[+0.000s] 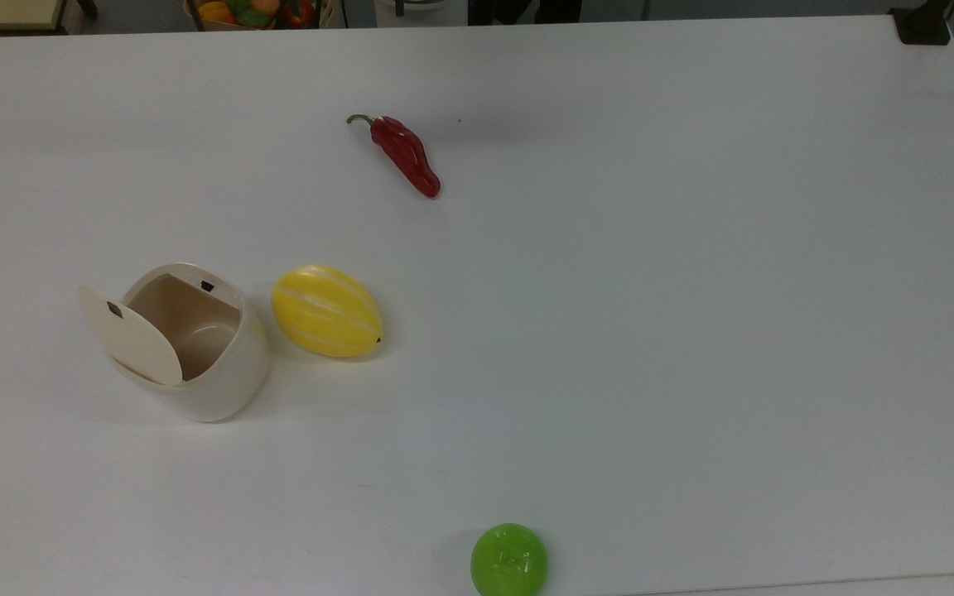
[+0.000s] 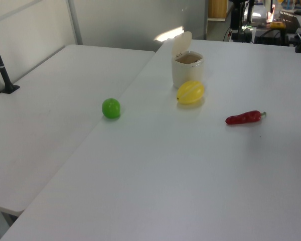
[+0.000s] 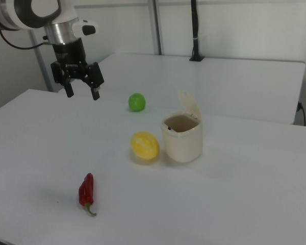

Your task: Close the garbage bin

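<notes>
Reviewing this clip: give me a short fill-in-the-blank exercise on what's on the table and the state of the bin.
1. The lid of the garbage bin stands ____.
2. The fruit closest to the bin is the ____ melon.
3. The claw hangs above the table with its fingers ____.
4. The red chili pepper lies on the table, ____ the bin.

Missing words: open; yellow; open; apart from
</notes>
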Action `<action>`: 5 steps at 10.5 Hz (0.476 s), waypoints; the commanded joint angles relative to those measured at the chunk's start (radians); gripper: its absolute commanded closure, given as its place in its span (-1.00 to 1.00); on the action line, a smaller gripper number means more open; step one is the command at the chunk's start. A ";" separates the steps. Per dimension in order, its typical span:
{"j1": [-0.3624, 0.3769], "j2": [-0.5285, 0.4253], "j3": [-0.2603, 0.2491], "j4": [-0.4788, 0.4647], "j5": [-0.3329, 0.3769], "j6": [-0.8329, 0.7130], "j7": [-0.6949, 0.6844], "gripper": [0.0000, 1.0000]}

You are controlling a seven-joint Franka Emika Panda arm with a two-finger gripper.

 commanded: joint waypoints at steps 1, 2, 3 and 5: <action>-0.001 -0.011 -0.007 -0.011 0.004 -0.019 -0.008 -1.00; -0.001 -0.011 -0.007 -0.011 0.004 -0.019 -0.008 -1.00; -0.001 -0.011 -0.007 -0.011 0.004 -0.019 -0.008 -1.00; -0.001 -0.003 -0.007 -0.010 0.004 -0.017 -0.008 -1.00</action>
